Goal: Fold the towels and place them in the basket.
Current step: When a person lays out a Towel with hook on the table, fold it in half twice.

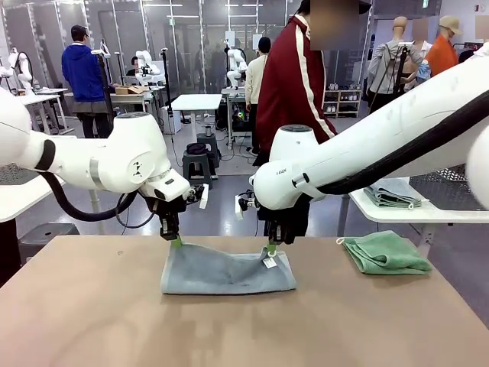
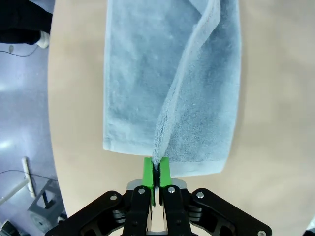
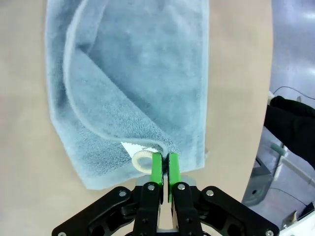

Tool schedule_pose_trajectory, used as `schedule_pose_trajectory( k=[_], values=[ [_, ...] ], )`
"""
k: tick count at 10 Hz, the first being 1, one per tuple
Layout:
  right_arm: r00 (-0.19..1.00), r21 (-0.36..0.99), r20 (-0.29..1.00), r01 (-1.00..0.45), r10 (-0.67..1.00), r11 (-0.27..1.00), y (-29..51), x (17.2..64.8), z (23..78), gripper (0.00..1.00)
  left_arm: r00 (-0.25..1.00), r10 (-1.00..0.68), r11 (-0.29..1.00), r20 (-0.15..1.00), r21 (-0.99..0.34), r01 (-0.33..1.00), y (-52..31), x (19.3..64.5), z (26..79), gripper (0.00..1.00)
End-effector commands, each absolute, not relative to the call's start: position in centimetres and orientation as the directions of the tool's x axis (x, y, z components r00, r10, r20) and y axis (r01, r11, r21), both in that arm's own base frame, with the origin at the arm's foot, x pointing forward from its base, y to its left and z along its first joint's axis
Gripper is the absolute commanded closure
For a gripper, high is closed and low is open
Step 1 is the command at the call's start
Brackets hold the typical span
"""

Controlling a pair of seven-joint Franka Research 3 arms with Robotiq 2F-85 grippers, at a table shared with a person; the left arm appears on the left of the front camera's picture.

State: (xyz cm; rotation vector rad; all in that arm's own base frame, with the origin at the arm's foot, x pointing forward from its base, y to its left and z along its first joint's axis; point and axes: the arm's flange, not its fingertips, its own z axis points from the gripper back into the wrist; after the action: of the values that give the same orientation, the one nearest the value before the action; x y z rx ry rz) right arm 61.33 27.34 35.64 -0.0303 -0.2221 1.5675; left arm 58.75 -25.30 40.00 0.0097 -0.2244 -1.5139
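A light grey towel lies on the table, its far edge lifted at both corners. My left gripper is shut on the towel's far left corner; in the left wrist view the green pads pinch a raised fold of grey towel. My right gripper is shut on the far right corner, beside the white label; the right wrist view shows the gripper clamping the towel's edge next to the label and loop. A mint green towel lies folded at the table's right. The basket is out of view.
A person in a dark red jacket stands beyond the table's far edge. A white side table at the right holds folded cloth. Bare tabletop spreads in front of the grey towel.
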Motion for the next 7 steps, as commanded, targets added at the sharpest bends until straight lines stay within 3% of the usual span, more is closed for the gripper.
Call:
schedule_pose_trajectory(
  k=[1,7],
  values=[
    [-0.023,-0.146,0.133,-0.989,0.991,-0.004,27.6,63.2,35.6,0.93,0.027,-0.993,0.041,0.112,0.124,0.992,-25.5,60.9,40.0,0.94],
    [0.026,-0.136,0.095,-0.990,0.995,0.039,24.4,65.5,35.5,0.93,0.098,-0.993,0.106,0.062,0.147,0.983,-23.3,63.3,39.1,0.94]
  ],
)
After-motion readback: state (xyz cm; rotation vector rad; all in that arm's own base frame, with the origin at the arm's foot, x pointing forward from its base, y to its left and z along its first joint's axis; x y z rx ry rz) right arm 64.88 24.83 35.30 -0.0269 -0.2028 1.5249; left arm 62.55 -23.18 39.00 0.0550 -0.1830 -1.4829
